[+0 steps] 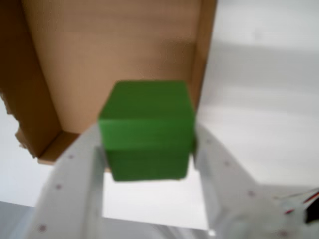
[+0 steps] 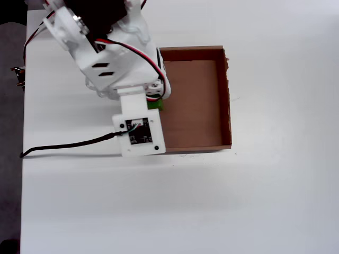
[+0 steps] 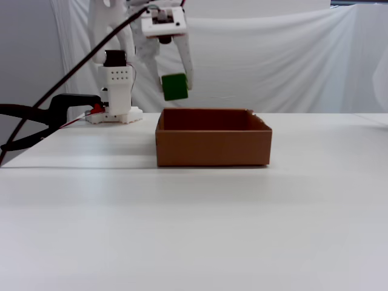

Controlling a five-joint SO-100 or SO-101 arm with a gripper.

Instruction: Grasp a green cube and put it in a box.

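Here, the claw point(image 1: 149, 149) clamped on the green cube point(image 1: 147, 129), held in the air above the box's point(image 3: 212, 145) left edge in the fixed view; box resting on the white counter point(image 3: 194, 224)

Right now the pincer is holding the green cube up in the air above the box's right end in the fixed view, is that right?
Not quite. The pincer does hold the cube in the air, but the fixed view shows it above the left end of the box, not the right.
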